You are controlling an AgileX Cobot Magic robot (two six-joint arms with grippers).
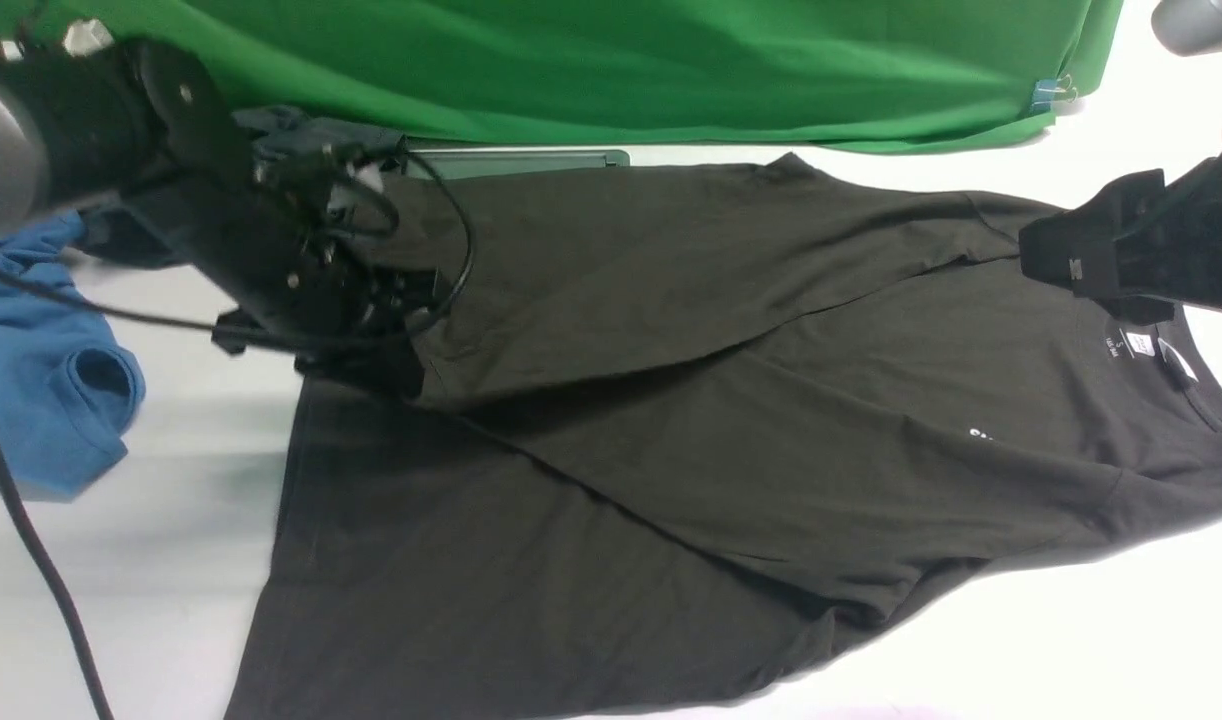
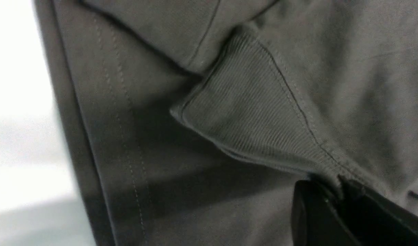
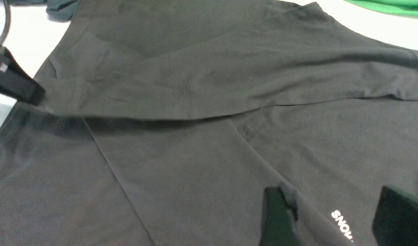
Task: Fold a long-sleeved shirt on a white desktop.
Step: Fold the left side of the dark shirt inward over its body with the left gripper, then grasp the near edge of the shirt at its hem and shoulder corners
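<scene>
Shirt (image 1: 671, 400) covers most of the desktop (image 1: 1021, 650), lying flat with its collar toward 3 o'clock and its hem toward 9 o'clock. A green cloth (image 1: 621, 70) hangs along 12 o'clock, and a blue garment (image 1: 41, 380) lies apart at 9 o'clock.

One sleeve (image 1: 671, 270) is folded across the body, running from the shoulder at 2 o'clock to about 10 o'clock. The other sleeve also lies slantwise across the front.

The left gripper (image 1: 406, 375) sits low at that 10 o'clock end. Its jaws stand narrow, pinching the ribbed cuff (image 2: 250, 116), which lies just inside the hem edge; I cannot tell whether the pinch is loosening. The right gripper (image 1: 1071, 260) hovers by the collar at 2 o'clock with its jaws spread and holding nothing. Its fingers (image 3: 277, 218) are clear of the white chest print (image 3: 340, 222).

This shirt looks light, soft and limp. It will likely sag and drag wherever it is unsupported, and it slides easily on the smooth top. Doubled edges seem the best holds: cuff, hem corners and shoulder seams.
</scene>
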